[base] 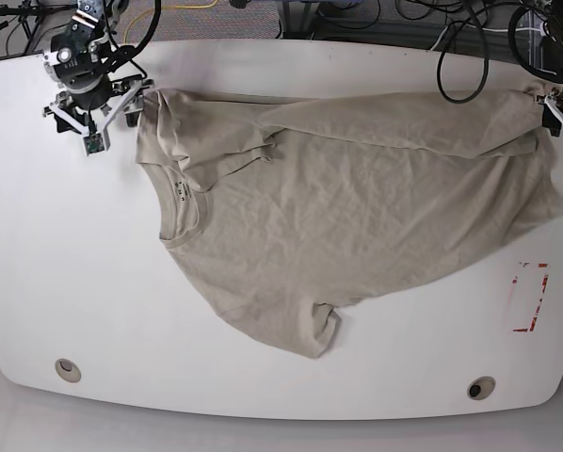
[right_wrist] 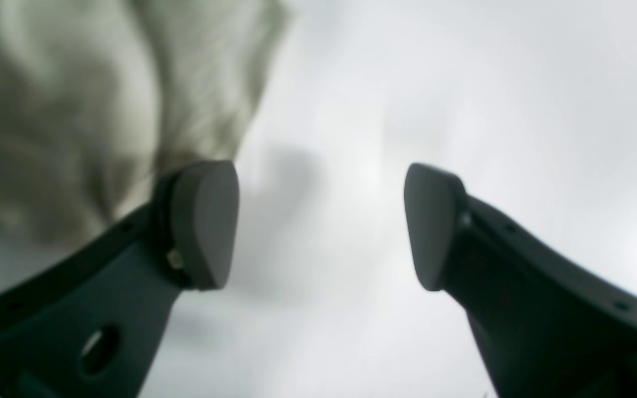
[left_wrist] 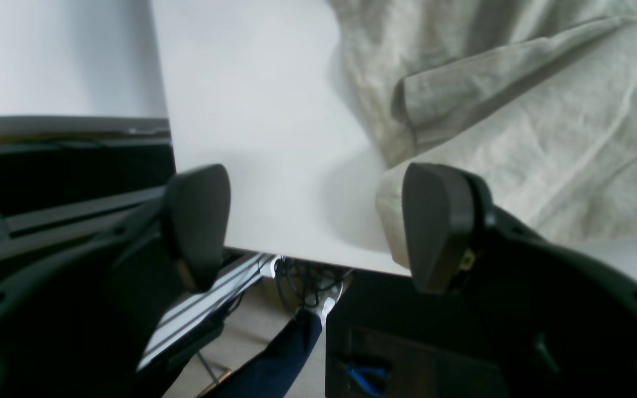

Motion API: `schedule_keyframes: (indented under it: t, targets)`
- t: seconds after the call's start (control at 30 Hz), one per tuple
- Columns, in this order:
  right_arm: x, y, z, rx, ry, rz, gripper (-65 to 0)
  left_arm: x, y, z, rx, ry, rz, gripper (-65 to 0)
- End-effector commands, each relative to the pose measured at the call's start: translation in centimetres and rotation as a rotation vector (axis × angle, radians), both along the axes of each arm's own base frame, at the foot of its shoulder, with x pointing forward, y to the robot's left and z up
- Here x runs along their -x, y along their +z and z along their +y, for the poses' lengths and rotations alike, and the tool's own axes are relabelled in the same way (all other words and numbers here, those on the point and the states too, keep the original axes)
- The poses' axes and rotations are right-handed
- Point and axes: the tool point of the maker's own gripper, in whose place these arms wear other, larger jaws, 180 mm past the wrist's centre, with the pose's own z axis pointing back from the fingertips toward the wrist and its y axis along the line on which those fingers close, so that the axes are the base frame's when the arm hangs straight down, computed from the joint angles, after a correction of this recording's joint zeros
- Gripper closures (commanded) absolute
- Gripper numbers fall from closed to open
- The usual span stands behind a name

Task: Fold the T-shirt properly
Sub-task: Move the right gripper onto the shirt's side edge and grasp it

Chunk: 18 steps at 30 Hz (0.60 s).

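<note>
While the T-shirt point(base: 357, 188) lies spread and wrinkled across the white worktop point(base: 74, 282), collar toward the base view's left and hem toward its right with the far edge folded over, both claws stand apart and hold nothing. The left claw point(left_wrist: 316, 226) hangs at the worktop's edge, one finger point(left_wrist: 434, 221) just beside a fold of the cloth point(left_wrist: 517, 138). The right claw point(right_wrist: 321, 224) sits over bare worktop, its finger point(right_wrist: 205, 221) near the shirt's edge point(right_wrist: 75, 110)
</note>
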Motion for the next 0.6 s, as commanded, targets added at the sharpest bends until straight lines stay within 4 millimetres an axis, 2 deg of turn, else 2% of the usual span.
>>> schedule_keyframes:
  t: [0.0,0.1,0.2,0.33,0.5,0.57]
  targets:
    - [-2.8,1.0,0.3,-0.027,0.002,-0.075,-44.5,-0.4,1.0,0.4,-0.024,-0.006,-0.025,-44.6]
    - [-4.7,0.9,0.4,-0.057,-0.006,-0.099,-44.5,-0.3,1.2,0.6,-0.027,0.001,-0.028,-44.6]
    - [-7.0,0.9,0.5,-0.093,-0.013,-0.127,-44.5,0.1,2.2,1.9,-0.041,0.051,-0.063,-44.6]
    - [-10.3,0.8,1.1,-0.153,-0.016,-0.157,-44.5,-1.0,4.5,3.7,-0.054,0.128,-0.170,-44.6]
    - [-13.7,1.0,1.8,-0.213,-0.015,-0.182,-44.5,-2.3,5.8,4.8,-0.031,0.180,-0.257,-44.6]
    - [-15.0,1.5,1.5,-0.221,-0.014,-0.194,-44.5,-2.9,6.3,5.1,-0.024,0.188,-0.284,-44.6]
